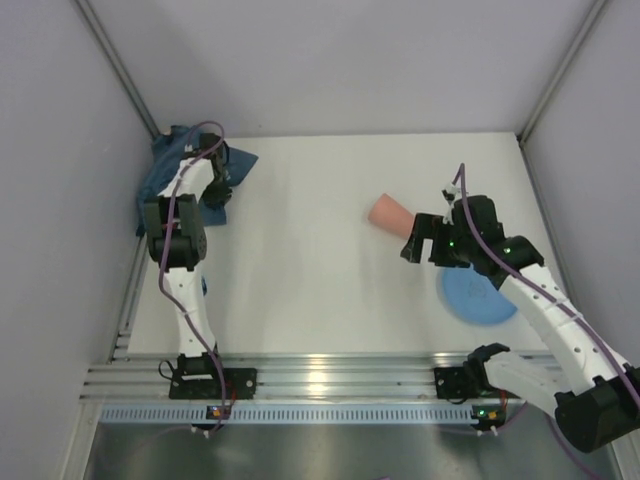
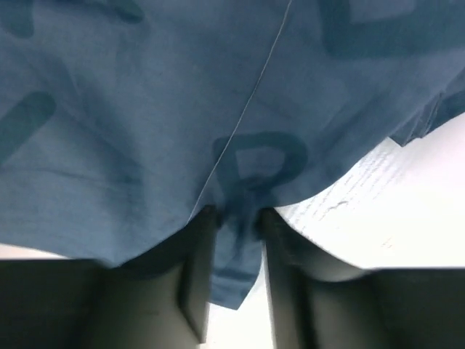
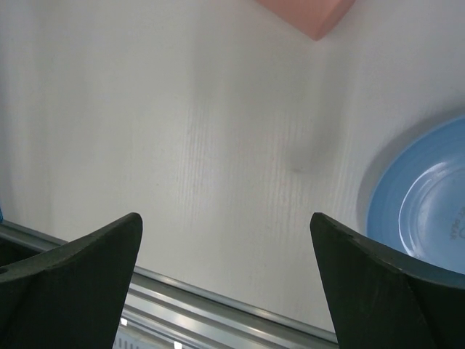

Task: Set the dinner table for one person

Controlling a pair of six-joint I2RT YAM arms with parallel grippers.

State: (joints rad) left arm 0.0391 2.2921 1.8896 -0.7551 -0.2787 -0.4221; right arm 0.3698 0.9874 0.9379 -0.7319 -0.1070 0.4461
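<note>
At the far-left corner of the tabletop [image 1: 320, 270], the dark blue letter-printed placemat [image 1: 162, 178] lies bunched against the wall, partly under the left arm [image 1: 185, 250]. Left fingers [image 2: 195, 280] are closing on a fold of the cloth. The left wrist view shows a tongue of blue fabric between them, with the rest rising ahead of the fingers and bare white surface to the right. The cloth is too crumpled to tell its long axis. Judgement: the step in hand is getting the placemat out to the open middle of the tabletop. That free area lies toward the near side and to the right of the left fingers, so the coming move calls for a drag or lift that way. The left arm is plainly the nearer one. Right fingers [image 3: 76, 273] are spread wide with nothing between them. They hover over bare surface, well apart from the cloth. The pink cup [image 1: 390, 213] lies on its side just beyond them, and the blue plate [image 1: 480, 300] sits at their near right. Risk, as I judge it: the fold may slip or the cloth may stay bunched.
</note>
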